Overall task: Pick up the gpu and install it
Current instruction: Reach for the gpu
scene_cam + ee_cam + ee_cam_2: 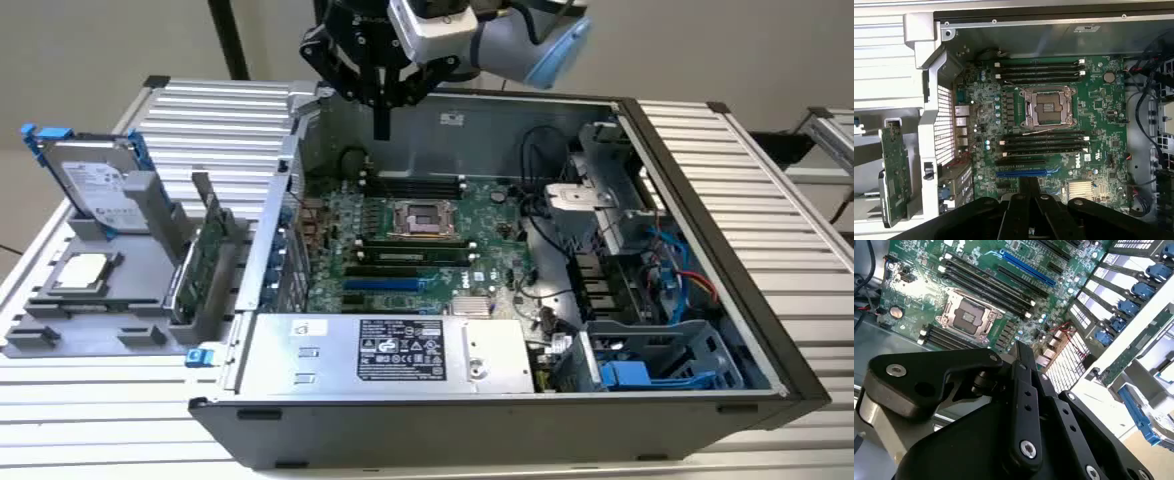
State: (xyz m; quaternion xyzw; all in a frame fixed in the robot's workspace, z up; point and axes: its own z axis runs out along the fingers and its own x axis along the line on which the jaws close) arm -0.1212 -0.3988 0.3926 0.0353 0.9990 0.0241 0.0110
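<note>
In the exterior view, a gray holder [80, 335] sits at the left on the ribbed metal table [747, 180]. A silver hard drive [96, 185] with blue rails stands up at the far end of the holder. A small square CPU chip [83, 270] lies flat just in front of it.

The gpu [203, 265] comes next. It stands on its edge in a slot at the holder's right side, just beside the left wall of the open computer case [400, 440]. In the first wrist view the gpu [895, 170] shows as a green board outside the case wall. Nothing is touching it.

The gripper [382, 122] hangs high over the far left part of the case, well apart from the gpu. Its two black jaws are together and there is nothing between them. In the first wrist view the gripper [1029, 185] points down at the board, just by the blue slot [1026, 173].

Inside the case lies the green motherboard [501, 255]. The CPU socket [424, 218] sits in the middle of it with its metal frame around an open square. Long black slots lie on both sides of the socket, and the blue slot [387, 284] is nearer the front.

The silver power supply [387, 350] lies along the front of the case. Black cables [534, 160] loop to the right of the board. A blue drive cage [661, 365] sits in the front right corner.
</note>
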